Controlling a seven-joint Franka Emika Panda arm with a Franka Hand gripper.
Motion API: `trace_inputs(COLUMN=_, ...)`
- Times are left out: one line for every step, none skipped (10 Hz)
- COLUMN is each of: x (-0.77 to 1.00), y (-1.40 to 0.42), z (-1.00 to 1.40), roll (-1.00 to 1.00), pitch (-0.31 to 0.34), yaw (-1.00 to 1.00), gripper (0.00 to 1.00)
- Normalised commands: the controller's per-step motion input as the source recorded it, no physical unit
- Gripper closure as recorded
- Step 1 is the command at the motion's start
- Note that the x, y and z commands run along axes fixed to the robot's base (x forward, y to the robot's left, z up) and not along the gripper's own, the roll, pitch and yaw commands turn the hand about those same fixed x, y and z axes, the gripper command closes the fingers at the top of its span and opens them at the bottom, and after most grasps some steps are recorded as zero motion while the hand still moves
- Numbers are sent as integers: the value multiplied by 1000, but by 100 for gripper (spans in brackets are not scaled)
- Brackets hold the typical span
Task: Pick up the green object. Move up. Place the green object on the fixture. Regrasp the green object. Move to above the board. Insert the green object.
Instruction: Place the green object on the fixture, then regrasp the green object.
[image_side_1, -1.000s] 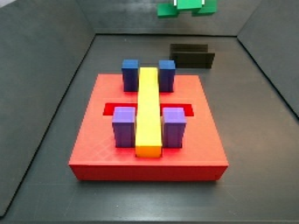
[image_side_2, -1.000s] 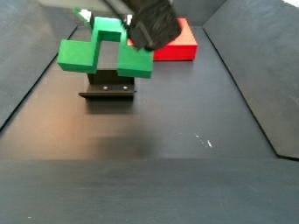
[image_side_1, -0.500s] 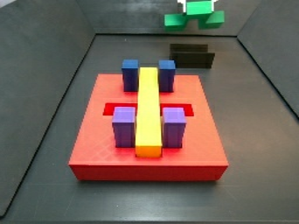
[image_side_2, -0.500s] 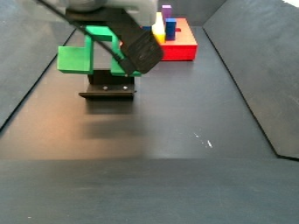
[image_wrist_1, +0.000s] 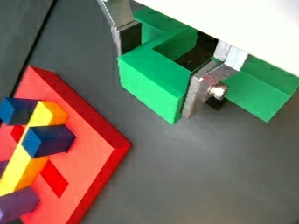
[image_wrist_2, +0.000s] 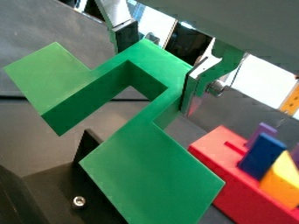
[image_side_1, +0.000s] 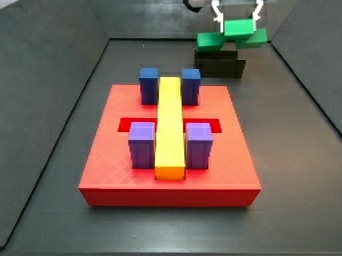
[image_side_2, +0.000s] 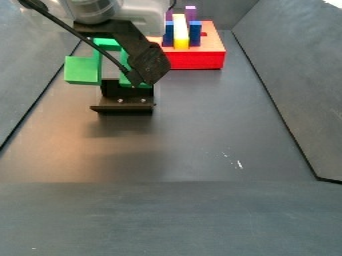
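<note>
Gripping the green object (image_wrist_2: 122, 96), the tool (image_wrist_2: 158, 61) has its silver plate fingers (image_wrist_2: 201, 86) closed across the piece's notched middle stem, as both wrist views show. In a wrist view the same clamp appears from another angle, with the tool (image_wrist_1: 170, 57) set between the two wide green arms and a finger (image_wrist_1: 211, 83) pressed flat against a green face.

Location: the green object (image_side_1: 230, 36) hangs just above the fixture (image_side_1: 221, 64) at the far end of the floor in a side view. In a side view from the opposite end, the green object (image_side_2: 100, 62) sits directly over the fixture (image_side_2: 124, 98). Whether it already touches the fixture cannot be determined from these views. The dark fixture (image_wrist_2: 70, 192) also shows below the piece in a wrist view.

Handling assessment: the piece appears to be rigid matte plastic, likely light, with no visible flex under the clamp. The matte faces should give the pads fair friction. The flat parallel sides of the stem are the sound place to hold; the wide bar overhangs well to either side, so an off-centre hold could let it rotate.

Surroundings: the board (image_side_1: 107, 165), red with a yellow bar (image_side_1: 170, 125) and blue and purple blocks, lies well apart from the fixture, nearer the camera in that side view. Its corner (image_wrist_1: 70, 131) shows in a wrist view.
</note>
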Motion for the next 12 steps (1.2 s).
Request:
trace_inputs(x=-29, y=-26, z=-469, roll=-151, pitch=0, yaw=0, gripper=100)
trace_inputs(x=0, y=0, z=-474, roll=-86, pitch=34, yaw=0, gripper=100)
trace_inputs(x=0, y=0, z=-457, roll=-91, pitch=40, yaw=0, gripper=100)
trace_inputs(x=6, y=0, z=-343, roll=0, pitch=14, yaw=0, gripper=100)
trace_inputs(x=31, y=0, z=-209, roll=254, pitch=69, yaw=-9, gripper=100)
trace_inputs(x=0, y=-46, z=-34, roll=260, pitch=6, yaw=0, gripper=100)
trace_inputs(x=-23, y=-26, z=0, roll=34, pitch=-49, yaw=0, gripper=100)
trace_inputs(x=0, y=-103, z=0, roll=26, pitch=0, yaw=0, gripper=100)
trace_inputs(x=9, y=-117, z=0, roll=77, pitch=0, yaw=0, gripper=100)
trace_inputs(x=0, y=0, z=0, roll=0, pitch=0, yaw=0, gripper=0)
trace_inputs(x=-111, y=23, z=1000, roll=443, pitch=-100, yaw=0, gripper=0)
trace_inputs(x=-169, y=166, z=1000, roll=137, pitch=-297, yaw=0, gripper=0)
